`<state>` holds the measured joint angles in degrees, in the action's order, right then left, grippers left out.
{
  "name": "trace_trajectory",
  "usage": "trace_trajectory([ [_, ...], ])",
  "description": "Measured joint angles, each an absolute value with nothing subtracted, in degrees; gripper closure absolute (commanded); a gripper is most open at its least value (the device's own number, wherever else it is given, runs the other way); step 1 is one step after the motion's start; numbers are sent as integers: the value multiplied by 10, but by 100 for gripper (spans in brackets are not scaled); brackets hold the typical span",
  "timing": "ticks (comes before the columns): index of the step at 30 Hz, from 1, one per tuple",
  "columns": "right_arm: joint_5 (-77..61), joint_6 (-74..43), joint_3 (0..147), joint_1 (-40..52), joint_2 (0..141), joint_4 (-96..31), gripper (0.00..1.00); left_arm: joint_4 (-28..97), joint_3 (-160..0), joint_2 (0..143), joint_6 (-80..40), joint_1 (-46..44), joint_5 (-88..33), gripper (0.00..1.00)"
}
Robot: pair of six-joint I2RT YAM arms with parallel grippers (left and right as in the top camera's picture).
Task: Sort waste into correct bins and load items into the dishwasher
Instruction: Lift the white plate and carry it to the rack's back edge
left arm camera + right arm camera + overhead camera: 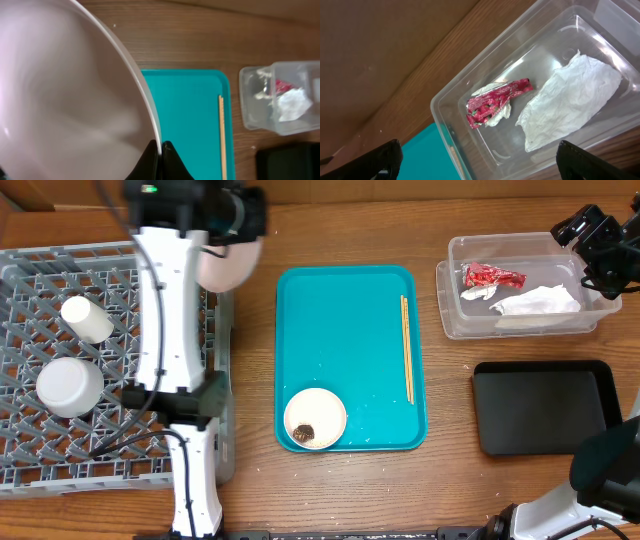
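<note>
- The left pincer (161, 150) is clamped tight on the rim of the bowl (65, 100). The bowl hangs in the air over the right edge of the dish rack (60, 250), at its far corner.
- To do this step well, I think the arm should bring the bowl further over the rack. It should pick a free spot and go down slowly before it lets go.
- The grip is only on the thin rim, so a fast move could make the bowl slip or tip.
- A small cup (88, 318) and a big cup (68, 385) lie in the rack. They are well apart from the bowl, so there looks to be room.
- The right pincer (480, 162) is wide apart and holds nothing. It hangs above the clear bin (450, 310), which has a red wrapper (497, 100) and a white napkin (570, 107) in it.
- On the teal tray (340, 330) lie chopsticks (406, 348) and a small plate (315, 418) with a brown bit on it.
- A black tray (545, 405) lies on the table (450, 480) just beside the teal one.
</note>
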<state>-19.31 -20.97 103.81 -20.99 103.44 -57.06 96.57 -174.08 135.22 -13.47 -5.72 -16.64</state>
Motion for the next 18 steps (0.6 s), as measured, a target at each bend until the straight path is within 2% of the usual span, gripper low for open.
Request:
trace_trajectory([
  [8, -193, -210, 1038, -210, 1034, -571, 0, 967, -1736, 1352, -89, 123, -340, 96],
  [13, -193, -210, 1038, -210, 1034, -571, 0, 966, -1679, 1352, -30, 224, -479, 96],
  [18, -193, -209, 1038, -210, 1034, -571, 0, 966, -1589, 1352, 30, 272, -558, 96],
])
